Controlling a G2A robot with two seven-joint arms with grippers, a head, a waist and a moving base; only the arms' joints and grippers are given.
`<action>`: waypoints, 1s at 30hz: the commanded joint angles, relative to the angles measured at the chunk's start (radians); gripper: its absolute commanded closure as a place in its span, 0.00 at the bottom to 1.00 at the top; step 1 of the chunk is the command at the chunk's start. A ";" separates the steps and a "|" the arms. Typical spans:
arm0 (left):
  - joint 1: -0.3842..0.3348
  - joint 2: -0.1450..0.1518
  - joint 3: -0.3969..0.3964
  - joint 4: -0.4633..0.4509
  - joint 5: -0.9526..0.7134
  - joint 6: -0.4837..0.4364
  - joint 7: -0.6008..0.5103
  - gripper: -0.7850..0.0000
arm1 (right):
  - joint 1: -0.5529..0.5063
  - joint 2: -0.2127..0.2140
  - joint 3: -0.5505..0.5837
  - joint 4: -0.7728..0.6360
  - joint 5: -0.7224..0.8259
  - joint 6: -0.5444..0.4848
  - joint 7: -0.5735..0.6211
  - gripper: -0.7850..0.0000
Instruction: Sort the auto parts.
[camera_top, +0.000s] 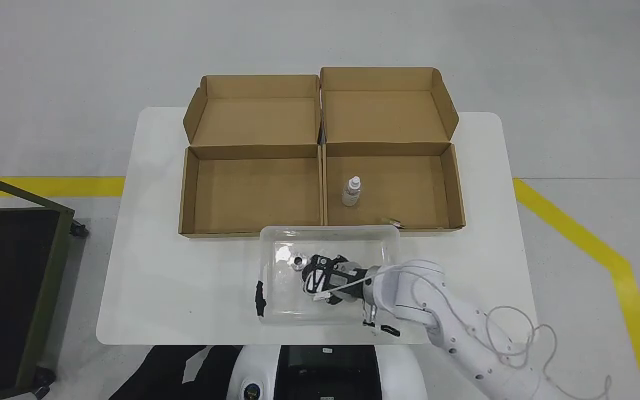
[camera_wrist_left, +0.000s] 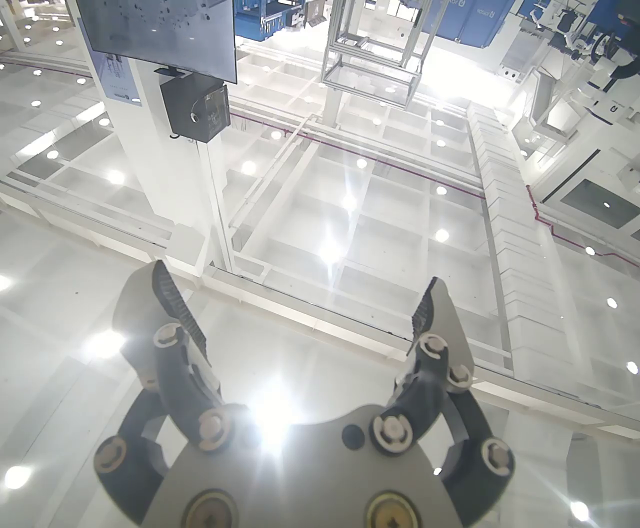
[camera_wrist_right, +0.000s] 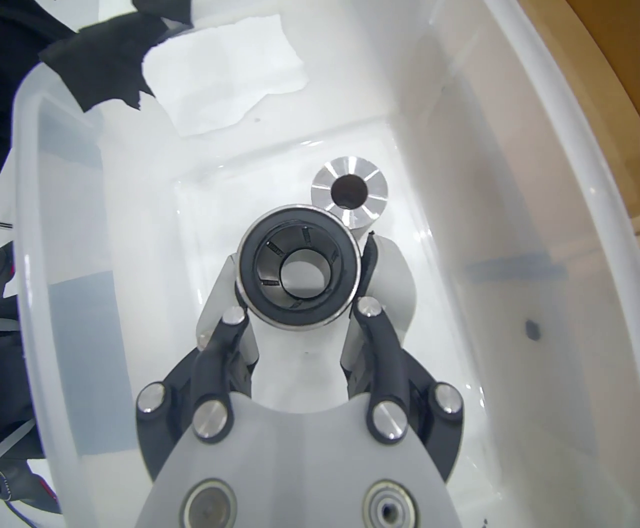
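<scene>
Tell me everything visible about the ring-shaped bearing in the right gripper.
The bearing is a short cylinder with a bright metal outer shell, a black end face and a black slotted inner sleeve around an open bore. It looks intact. The right gripper clamps it by its sides, bore facing the wrist camera, inside the clear plastic bin. A silver bushing stands just beyond it. Whether the two touch cannot be told, but the bearing is held up off the bin floor.

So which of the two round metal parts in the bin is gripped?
The black-ringed bearing, clamped in the right gripper; the plain silver sleeve stands ungripped just past it.
</scene>
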 joint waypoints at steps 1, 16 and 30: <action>0.000 0.000 0.000 0.000 0.000 0.000 0.000 0.00 | -0.009 0.005 0.020 -0.006 -0.004 0.001 -0.001 0.50; 0.000 0.000 0.000 0.000 0.000 0.000 0.000 0.00 | -0.009 0.002 0.014 -0.004 -0.016 -0.005 -0.029 0.17; 0.000 0.000 0.000 0.000 0.000 0.000 0.000 0.00 | 0.027 -0.015 -0.022 0.042 -0.018 -0.001 -0.049 0.53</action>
